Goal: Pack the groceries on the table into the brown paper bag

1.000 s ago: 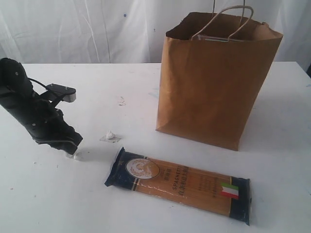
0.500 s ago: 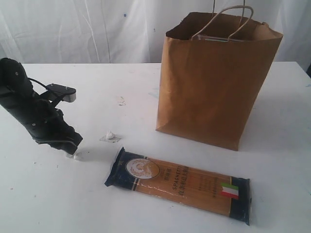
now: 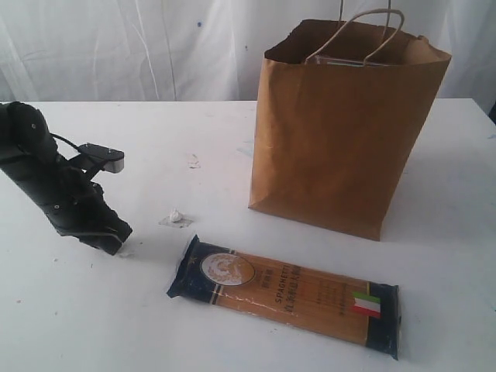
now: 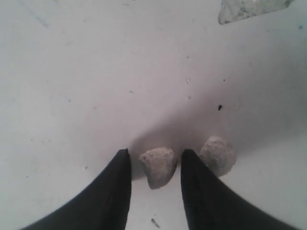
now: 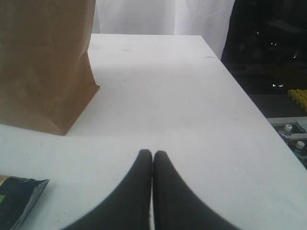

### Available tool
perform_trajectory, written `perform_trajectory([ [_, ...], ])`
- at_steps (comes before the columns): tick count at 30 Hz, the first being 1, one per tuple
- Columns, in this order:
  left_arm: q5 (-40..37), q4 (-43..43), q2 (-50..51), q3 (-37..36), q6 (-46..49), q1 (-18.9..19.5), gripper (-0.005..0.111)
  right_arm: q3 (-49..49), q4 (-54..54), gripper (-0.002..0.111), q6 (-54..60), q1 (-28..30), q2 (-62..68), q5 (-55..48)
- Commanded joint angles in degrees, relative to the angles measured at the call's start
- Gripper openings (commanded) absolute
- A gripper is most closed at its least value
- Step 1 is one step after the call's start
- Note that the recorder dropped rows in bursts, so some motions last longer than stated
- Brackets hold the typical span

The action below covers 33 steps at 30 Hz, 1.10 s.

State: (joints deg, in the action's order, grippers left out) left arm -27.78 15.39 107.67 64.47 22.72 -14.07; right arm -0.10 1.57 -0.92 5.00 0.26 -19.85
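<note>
The counter (image 3: 194, 116) is a wide white surface, marked with small dark specks and scuffs, and a white curtain (image 3: 116, 46) hangs behind it. The brown paper bag (image 3: 341, 132) stands upright toward the far right of the counter, mouth open, its 2 cord handles (image 3: 364, 31) arching over the top. The spaghetti pack (image 3: 287, 294) lies flat on the counter in front of the bag, apart from it, with its dark blue ends pointing left and right. On the left, the left hand (image 3: 108, 240) is lowered to the counter, well apart from the pack; a small crumpled white scrap (image 3: 175, 216) lies between them. In the left wrist view the left hand (image 4: 154, 160) is closing, its 2 dark fingers parted on either side of a small whitish lump (image 4: 158, 166), with a 2nd lump (image 4: 218, 155) just beside the outer finger. In the right wrist view the right hand (image 5: 152, 155) is clenched on nothing, above bare counter (image 5: 168, 96), with the bag (image 5: 43, 62) and a corner of the pack (image 5: 19, 191) to one side and a dark room beyond the counter's edge.
</note>
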Motion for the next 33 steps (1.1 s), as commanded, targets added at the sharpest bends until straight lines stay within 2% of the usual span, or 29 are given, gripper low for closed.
perform_trajectory([
  [1,-1.3,0.8,-0.1,0.1,0.0,0.0,0.029,0.1,0.2,0.0,-0.3,0.2,-0.3,0.2],
  [7,-1.3,0.8,-0.1,0.1,0.0,0.0,0.0,0.1,0.2,0.0,-0.3,0.2,-0.3,0.2],
  [13,-1.3,0.8,-0.3,0.1,0.0,0.0,0.0,0.1,0.2,0.0,-0.3,0.2,-0.3,0.2],
  [16,-3.8,1.0,-1.7,1.8,-0.1,0.0,0.0,0.1,0.2,0.0,-0.3,0.2,-0.3,0.2],
  [23,-21.2,8.3,-7.3,9.0,-0.1,0.0,0.0,0.1,0.2,0.0,-0.3,0.2,-0.3,0.2],
  [27,-27.8,14.4,-10.4,7.3,5.5,-0.4,0.0,0.1,0.2,0.0,-0.3,0.2,-0.3,0.2],
  [33,-24.7,20.0,-13.6,2.2,10.6,-2.4,0.0,0.1,0.2,0.0,-0.3,0.2,-0.3,0.2],
])
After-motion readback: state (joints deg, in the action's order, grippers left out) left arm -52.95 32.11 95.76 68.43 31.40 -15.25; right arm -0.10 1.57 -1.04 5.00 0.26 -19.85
